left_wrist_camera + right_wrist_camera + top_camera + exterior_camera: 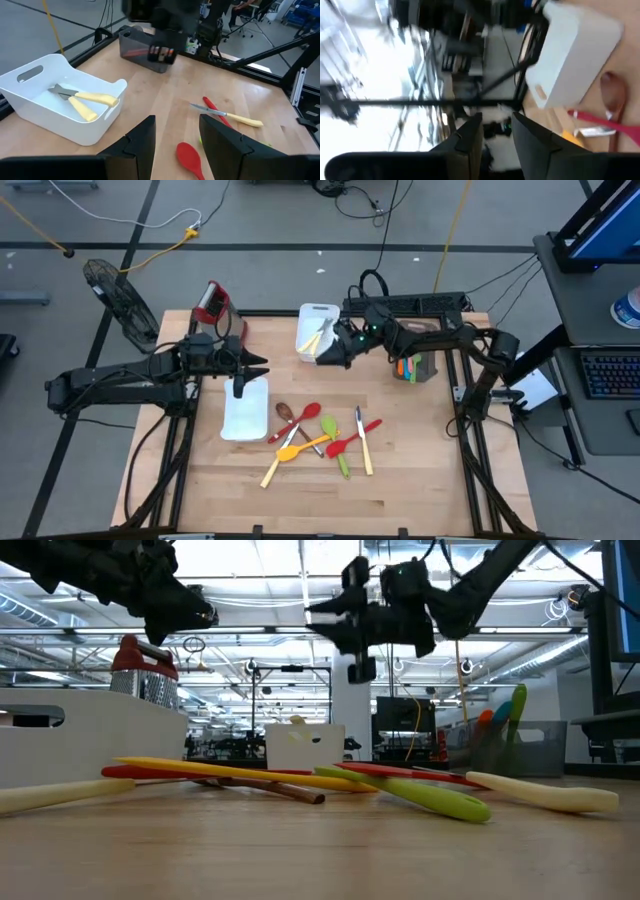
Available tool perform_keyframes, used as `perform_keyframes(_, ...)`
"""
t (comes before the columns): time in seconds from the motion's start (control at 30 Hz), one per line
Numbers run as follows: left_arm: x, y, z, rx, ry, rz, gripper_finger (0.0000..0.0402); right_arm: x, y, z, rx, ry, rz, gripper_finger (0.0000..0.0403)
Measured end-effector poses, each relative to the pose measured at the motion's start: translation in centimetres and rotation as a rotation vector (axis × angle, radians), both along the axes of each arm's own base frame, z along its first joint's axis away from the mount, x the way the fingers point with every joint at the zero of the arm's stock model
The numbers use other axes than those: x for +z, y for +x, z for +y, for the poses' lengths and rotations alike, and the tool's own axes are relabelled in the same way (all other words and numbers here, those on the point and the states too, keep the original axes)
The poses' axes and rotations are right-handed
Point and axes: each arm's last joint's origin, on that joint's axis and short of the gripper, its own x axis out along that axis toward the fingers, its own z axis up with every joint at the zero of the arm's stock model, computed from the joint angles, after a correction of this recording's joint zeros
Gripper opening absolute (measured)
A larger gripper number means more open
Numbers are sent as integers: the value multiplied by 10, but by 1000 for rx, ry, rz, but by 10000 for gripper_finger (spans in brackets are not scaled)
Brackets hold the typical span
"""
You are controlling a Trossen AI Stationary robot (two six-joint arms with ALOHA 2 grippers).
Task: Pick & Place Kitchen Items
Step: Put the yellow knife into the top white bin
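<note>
Several kitchen items (320, 435), spoons and spatulas in red, orange, yellow and green, lie in a loose heap on the wooden table, near the middle. Two yellow-handled ones (90, 100) lie inside a white bin (316, 328) at the far middle. My right gripper (322, 355) hovers level just off the bin's near side, open and empty, as the right wrist view shows (497, 132). My left gripper (258, 366) hangs above the far end of another white bin (245, 412). It is open with nothing between its fingers (177, 135).
A steel grater with a red top (210, 302) stands at the far left corner. A dark holder (415, 367) with coloured utensils stands right of the bin. Bare wood lies along the table's near edge and its right side.
</note>
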Motion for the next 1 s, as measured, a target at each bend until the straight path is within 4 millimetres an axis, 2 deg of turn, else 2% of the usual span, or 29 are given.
perform_keyframes(0.13, 0, 0, 0, -2, 8, 1, 154, 11, 1, 22, 117, -71, -55, 90)
perform_keyframes(0.37, 0, 0, 0, 14, -46, -11, 154, 4, 5, 66, 334, -100, -70, 89)
perform_keyframes(0.57, 5, 1, 0, 47, -156, -75, 154, -12, 5, 97, 302, -192, -85, 89)
perform_keyframes(0.77, 9, 2, 2, 76, -149, -123, 154, -23, 3, 104, 210, -286, -91, 89)
perform_keyframes(0.9, 10, 2, 2, 127, -231, -143, 154, -18, 0, 115, 194, -387, -149, 89)
perform_keyframes(1.0, 12, 3, -2, 41, -166, -146, 154, -14, 0, 130, 197, -472, -196, 89)
